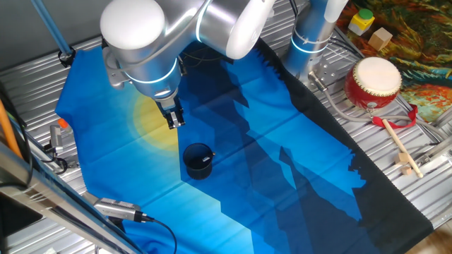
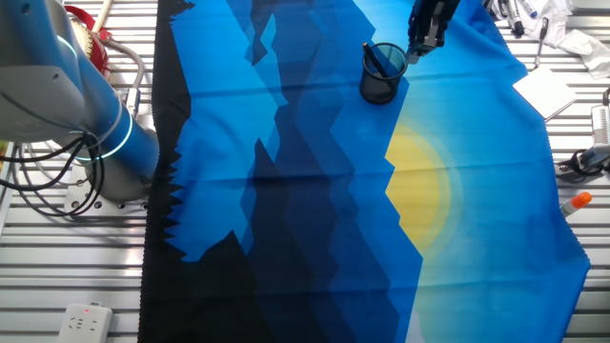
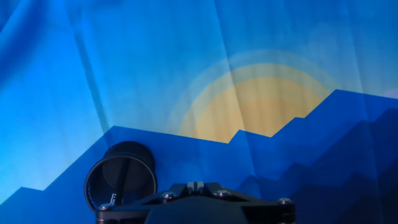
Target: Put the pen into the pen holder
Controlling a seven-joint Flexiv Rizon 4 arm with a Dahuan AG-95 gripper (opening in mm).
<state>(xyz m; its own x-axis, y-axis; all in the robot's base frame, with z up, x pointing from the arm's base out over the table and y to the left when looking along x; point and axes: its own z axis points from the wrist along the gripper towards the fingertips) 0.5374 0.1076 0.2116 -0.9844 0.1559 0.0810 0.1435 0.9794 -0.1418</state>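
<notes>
The pen holder (image 1: 198,161) is a small dark round cup standing upright on the blue cloth. The black pen (image 2: 375,60) leans inside it; one fixed view shows only its end at the rim (image 1: 205,159). My gripper (image 1: 175,121) hangs well above the cloth, beside the cup and apart from it, with its fingers closed together and nothing between them. In the other fixed view the gripper (image 2: 420,48) is just right of the cup (image 2: 381,76). In the hand view the cup (image 3: 121,180) is at the lower left, left of the closed fingertips (image 3: 196,185).
A red drum with a white top (image 1: 373,81) and a wooden drumstick (image 1: 399,147) lie on the metal table to the right. Cables and a grey device (image 1: 116,209) sit at the cloth's near left edge. An orange-capped marker (image 2: 575,202) lies off the cloth.
</notes>
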